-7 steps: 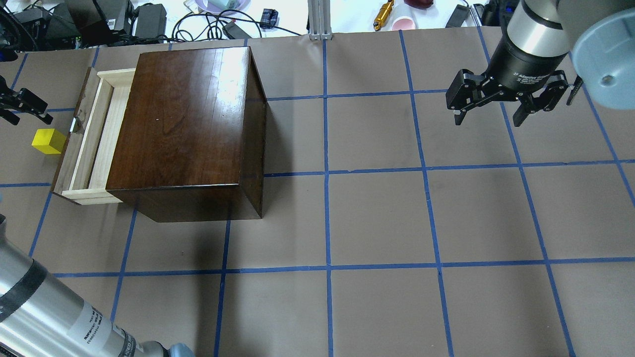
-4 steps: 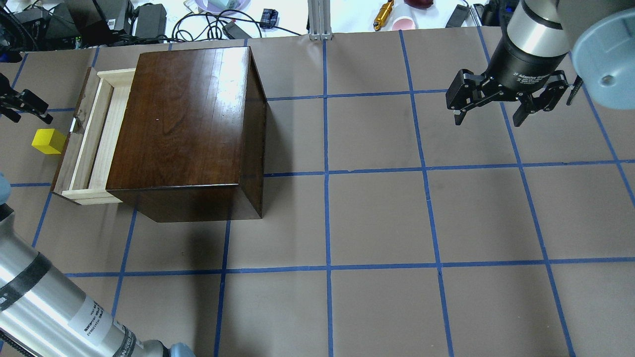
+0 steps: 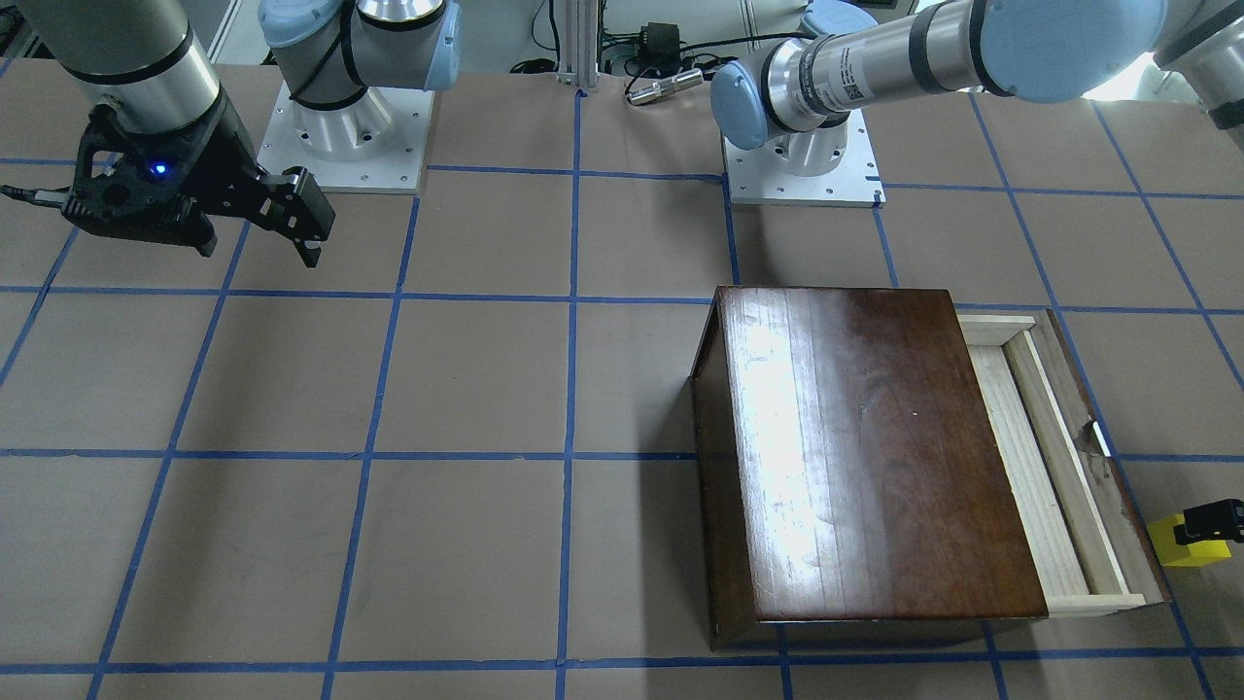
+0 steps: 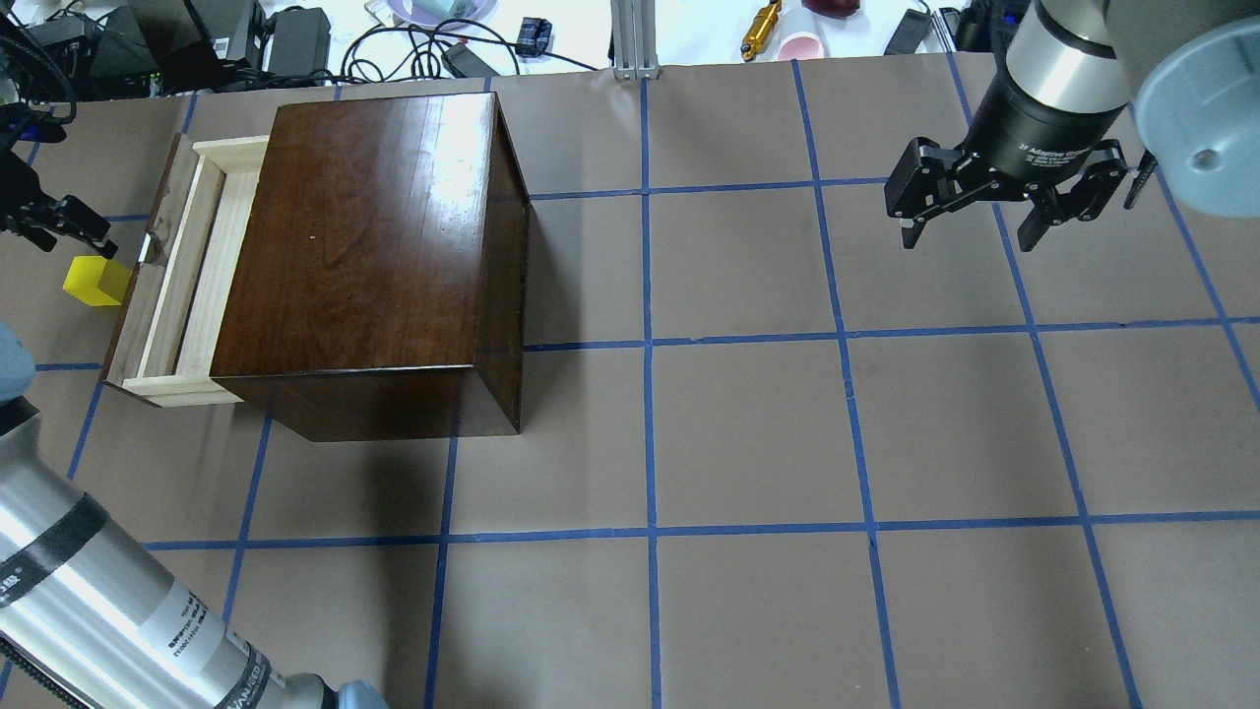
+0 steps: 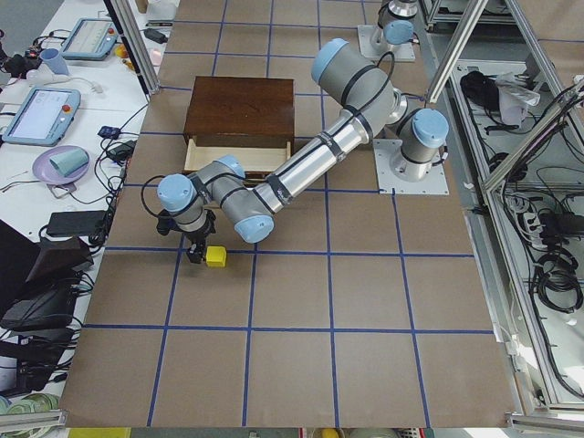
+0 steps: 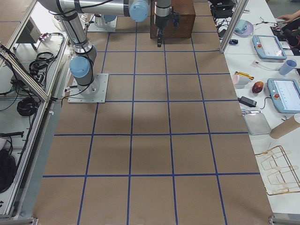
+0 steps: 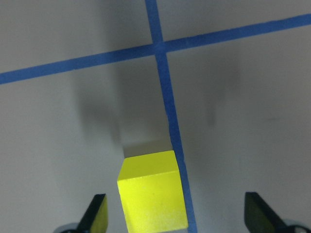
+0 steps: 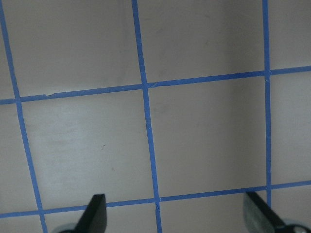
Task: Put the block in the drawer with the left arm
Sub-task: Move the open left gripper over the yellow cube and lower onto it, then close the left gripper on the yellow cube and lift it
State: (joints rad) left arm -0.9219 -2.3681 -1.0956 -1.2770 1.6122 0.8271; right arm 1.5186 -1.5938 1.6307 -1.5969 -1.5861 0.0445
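The yellow block (image 4: 95, 281) lies on the table just outside the drawer's dark front panel; it also shows in the front view (image 3: 1188, 542) and the left view (image 5: 215, 256). The drawer (image 4: 182, 266) is pulled out of the dark-brown cabinet (image 4: 364, 246), and the part of its pale tray that shows is bare. My left gripper (image 4: 59, 219) is open just above the block. In the left wrist view (image 7: 177, 218) the block (image 7: 153, 191) sits between the fingers, nearer the left one, untouched. My right gripper (image 4: 970, 236) is open and empty, far right.
Cables, power bricks and small items lie beyond the table's far edge (image 4: 295, 39). My left forearm (image 4: 108, 611) crosses the near left corner. Both arm bases (image 3: 797, 146) stand at the robot's side of the table. Blue tape lines grid the brown table.
My left gripper has moved a little nearer to the block, and the left forearm has shifted with it. The block, drawer and right arm have not moved.
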